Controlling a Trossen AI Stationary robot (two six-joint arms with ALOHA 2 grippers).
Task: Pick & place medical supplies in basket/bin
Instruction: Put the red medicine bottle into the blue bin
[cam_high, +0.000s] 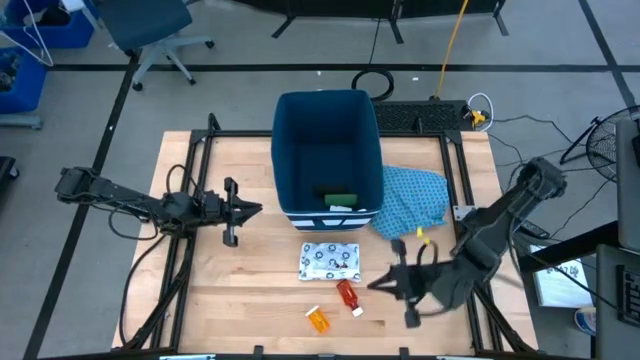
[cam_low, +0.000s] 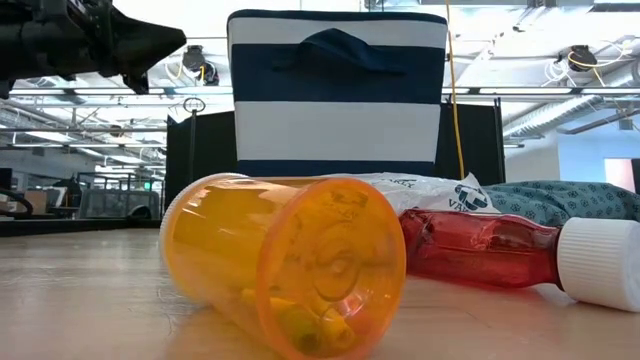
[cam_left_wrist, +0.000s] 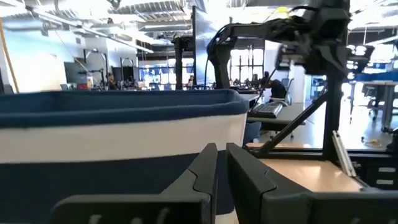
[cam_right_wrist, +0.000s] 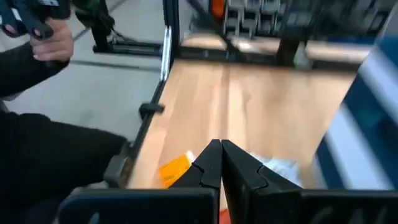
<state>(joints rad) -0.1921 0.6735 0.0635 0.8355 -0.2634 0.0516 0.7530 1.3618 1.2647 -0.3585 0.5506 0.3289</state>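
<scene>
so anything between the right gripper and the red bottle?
Nothing visible. The right gripper, shut and empty, sits just right of the red bottle with bare table between them; the orange vial lies beyond the bottle.

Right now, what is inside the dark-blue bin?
In the high view, the dark-blue bin holds a green block lying at its front wall, with something dark beside it. The rest of the floor is in shadow; anything under these cannot be seen.
</scene>
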